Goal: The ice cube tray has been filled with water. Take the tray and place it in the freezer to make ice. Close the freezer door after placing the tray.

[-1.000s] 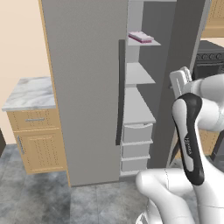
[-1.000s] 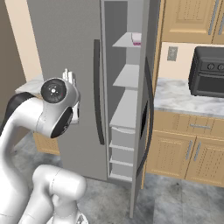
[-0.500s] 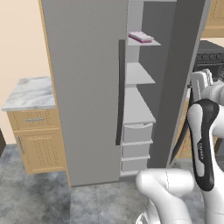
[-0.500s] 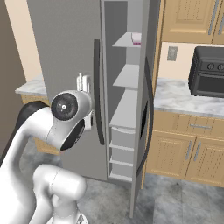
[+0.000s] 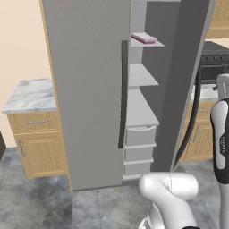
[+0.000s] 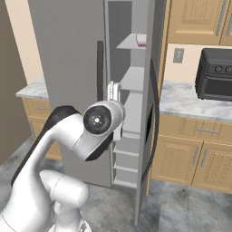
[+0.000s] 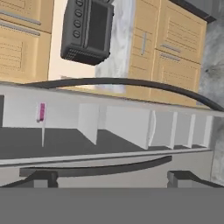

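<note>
The arm (image 6: 68,140) is built of smooth, glossy white rounded shells with black bands at the joints. One joint ends in a round dark grey cap (image 6: 98,120) with a ring of small pale dots around a lighter centre. A long black panel (image 5: 221,147) with faint small lettering runs down a link. The pincer (image 7: 113,178) has two small dark grey, blocky fingertips.

Your ice cube tray (image 6: 141,40) is half hidden behind the freezer door (image 6: 147,113) edge; in hand view it's a tiny pink sliver, details unreadable.
</note>
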Motion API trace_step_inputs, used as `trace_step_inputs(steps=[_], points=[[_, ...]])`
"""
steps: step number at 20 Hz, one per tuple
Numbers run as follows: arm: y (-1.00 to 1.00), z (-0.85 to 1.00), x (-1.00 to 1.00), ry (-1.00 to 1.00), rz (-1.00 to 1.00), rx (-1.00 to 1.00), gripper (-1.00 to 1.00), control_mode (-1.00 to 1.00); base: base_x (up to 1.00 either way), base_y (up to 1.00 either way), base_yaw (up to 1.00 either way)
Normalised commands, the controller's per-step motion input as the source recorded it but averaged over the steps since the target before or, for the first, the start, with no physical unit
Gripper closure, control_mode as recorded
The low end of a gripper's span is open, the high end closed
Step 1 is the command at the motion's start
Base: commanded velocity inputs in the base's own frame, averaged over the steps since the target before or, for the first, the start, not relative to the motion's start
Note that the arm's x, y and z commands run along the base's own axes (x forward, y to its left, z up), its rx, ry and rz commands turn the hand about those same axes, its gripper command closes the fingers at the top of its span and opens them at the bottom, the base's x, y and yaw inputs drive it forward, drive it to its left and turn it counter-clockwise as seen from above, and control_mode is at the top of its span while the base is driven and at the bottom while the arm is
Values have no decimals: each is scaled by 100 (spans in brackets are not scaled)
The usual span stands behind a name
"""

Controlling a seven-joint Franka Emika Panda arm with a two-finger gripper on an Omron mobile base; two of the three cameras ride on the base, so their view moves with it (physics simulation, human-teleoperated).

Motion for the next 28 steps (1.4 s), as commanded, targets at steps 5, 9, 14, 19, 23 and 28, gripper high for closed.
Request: trace_step_inputs(steps=[5,9,14,19,23,28], points=[[-84,-1,6,0,-2,7,-100,-100,0,0,0],[-74,-8,19,0,-1,7,-100,-100,0,0,0],[-47,-3,30,2,2,11,-100,-100,0,0,0],[-28,-13,54,10,13,10,-100,-100,0,0,0],[-14,-22,71,15,17,10,-100,-100,0,0,0],[-9,-39,63,10,19,6,-100,-100,0,0,0]])
